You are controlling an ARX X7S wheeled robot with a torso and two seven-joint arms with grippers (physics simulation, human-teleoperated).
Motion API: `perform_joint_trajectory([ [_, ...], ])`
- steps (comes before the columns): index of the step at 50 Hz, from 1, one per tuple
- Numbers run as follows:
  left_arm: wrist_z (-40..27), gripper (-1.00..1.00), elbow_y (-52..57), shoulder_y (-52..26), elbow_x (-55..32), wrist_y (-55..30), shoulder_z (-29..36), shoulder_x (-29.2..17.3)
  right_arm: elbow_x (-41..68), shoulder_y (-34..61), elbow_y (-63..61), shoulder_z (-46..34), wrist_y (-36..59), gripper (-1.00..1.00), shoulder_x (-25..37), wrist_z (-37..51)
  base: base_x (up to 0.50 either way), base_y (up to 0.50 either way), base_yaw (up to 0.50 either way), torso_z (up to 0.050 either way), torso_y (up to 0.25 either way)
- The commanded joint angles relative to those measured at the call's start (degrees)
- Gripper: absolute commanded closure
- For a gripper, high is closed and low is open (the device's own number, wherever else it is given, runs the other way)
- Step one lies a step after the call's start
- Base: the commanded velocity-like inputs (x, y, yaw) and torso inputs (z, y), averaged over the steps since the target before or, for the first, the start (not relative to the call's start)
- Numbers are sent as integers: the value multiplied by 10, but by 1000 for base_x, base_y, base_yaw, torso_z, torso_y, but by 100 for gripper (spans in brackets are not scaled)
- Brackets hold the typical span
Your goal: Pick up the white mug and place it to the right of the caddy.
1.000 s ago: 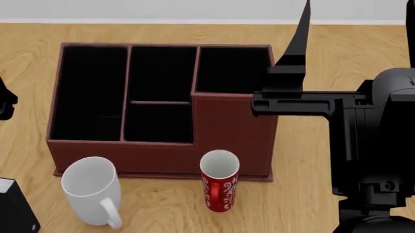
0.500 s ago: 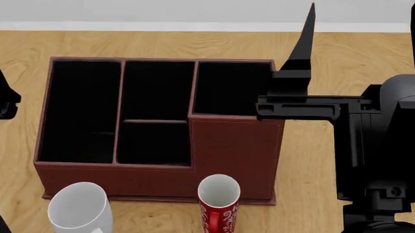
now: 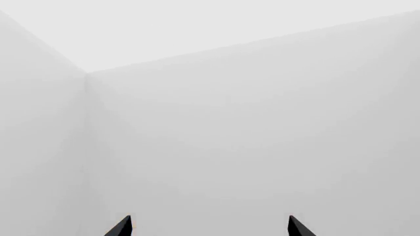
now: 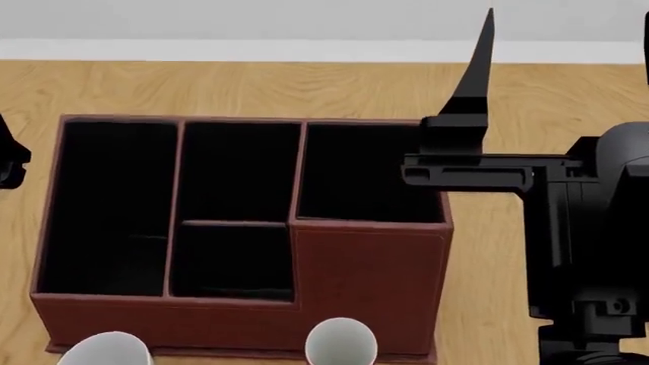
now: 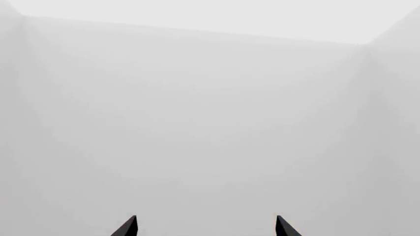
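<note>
We see both grippers raised off the table and holding nothing. In the left wrist view the left gripper [image 3: 208, 227] shows only two black fingertips [image 3: 122, 227] poking in at the frame edge, spread wide apart, with bare white walls behind and nothing between them. The right wrist view gives the same: the right gripper [image 5: 204, 227] has its two tips well apart, empty gap, facing a plain white wall corner. So we read both as wide open, gripping nothing, touching nothing.

In the head view the right arm [image 4: 583, 251] fills the right side of the frame, a black block with a flat bracket reaching left over the caddy's right edge and one thin black finger [image 4: 476, 68] pointing up and away. A second finger barely shows at the far right frame edge. Of the left arm we catch just a small black piece [image 4: 11, 160] at the left edge.

The caddy [image 4: 370, 285] sits mid-table on the wooden surface [image 4: 254, 87], reddish-brown, black-lined compartments, taller section at its right. The white mug [image 4: 102, 348] stands at the caddy's front left corner, all but its rim cut off by the bottom of the frame, well apart from both grippers. The red mug [image 4: 341, 344] stands in front of the tall section, only its white rim showing.
</note>
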Motion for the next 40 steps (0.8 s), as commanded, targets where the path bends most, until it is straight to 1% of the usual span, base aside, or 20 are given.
perform_joint_trajectory([
  [1, -2, -100, 2, 3, -3, 3, -2, -2, 3, -2, -3, -2, 0, -100, 2, 3, 195, 0, 0, 0, 0],
  [14, -6, -100, 5, 5, -8, 0, -5, -3, 5, -6, -4, -1, -4, -100, 5, 7, 190, 0, 0, 0, 1],
  [40, -12, -100, 22, 13, -21, -12, -15, -8, 20, -8, -21, 20, 6, -100, 12, 15, -1, 0, 0, 0, 0],
])
